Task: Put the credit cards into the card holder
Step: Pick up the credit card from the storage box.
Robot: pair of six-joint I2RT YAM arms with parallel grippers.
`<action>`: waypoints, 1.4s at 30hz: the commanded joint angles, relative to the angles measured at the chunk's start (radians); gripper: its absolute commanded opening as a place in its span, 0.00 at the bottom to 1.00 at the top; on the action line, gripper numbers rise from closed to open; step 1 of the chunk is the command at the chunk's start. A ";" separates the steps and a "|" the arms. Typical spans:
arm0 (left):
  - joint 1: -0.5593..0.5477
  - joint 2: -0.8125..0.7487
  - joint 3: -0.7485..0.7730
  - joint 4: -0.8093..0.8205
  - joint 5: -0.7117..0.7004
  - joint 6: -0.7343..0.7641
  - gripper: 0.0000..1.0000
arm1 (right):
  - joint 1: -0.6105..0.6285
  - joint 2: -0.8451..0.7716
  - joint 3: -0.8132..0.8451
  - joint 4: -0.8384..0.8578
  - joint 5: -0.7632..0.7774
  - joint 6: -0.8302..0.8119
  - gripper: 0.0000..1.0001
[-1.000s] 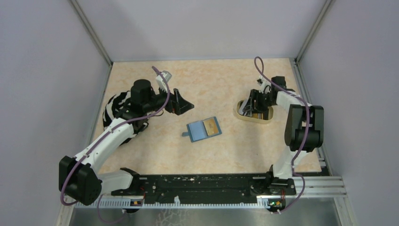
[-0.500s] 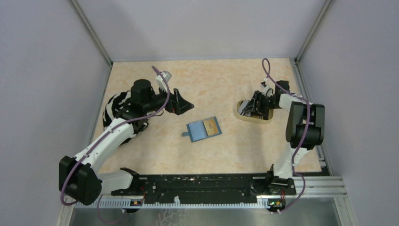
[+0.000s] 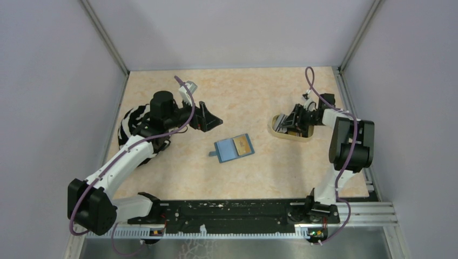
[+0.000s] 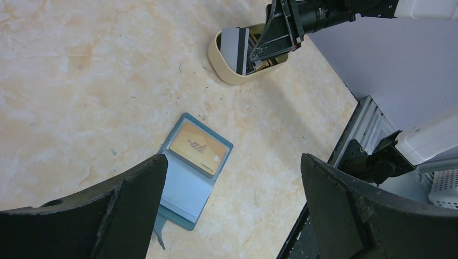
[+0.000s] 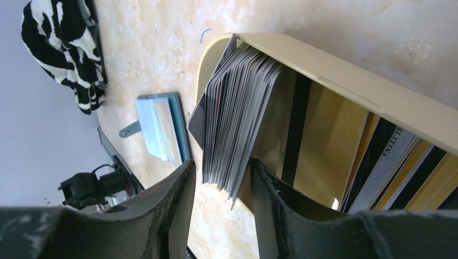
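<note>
Showing a beige marbled tabletop [image 3: 243, 91], enclosing it with plain grey-lilac walls [image 3: 227, 32], framing the corners with metal posts [image 3: 105, 35], edging the near side with a slotted rail [image 3: 372, 211].

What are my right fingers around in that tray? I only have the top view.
Observer: In the right wrist view the right gripper straddles a stack of credit cards standing on edge in the beige tray; whether it pinches them yet, I cannot tell.
Operator: Any cards outside that stack?
Observer: Yes, more cards, gold, dark and silver ones, fill the tray's other end.
</note>
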 commanded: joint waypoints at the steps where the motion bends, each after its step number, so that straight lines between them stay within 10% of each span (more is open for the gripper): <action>1: 0.003 -0.021 -0.011 0.021 0.001 0.004 0.99 | -0.010 -0.049 -0.004 0.049 -0.037 0.016 0.40; 42: 0.002 -0.026 -0.011 0.021 0.003 0.004 0.99 | -0.086 -0.147 0.057 -0.094 0.262 -0.102 0.00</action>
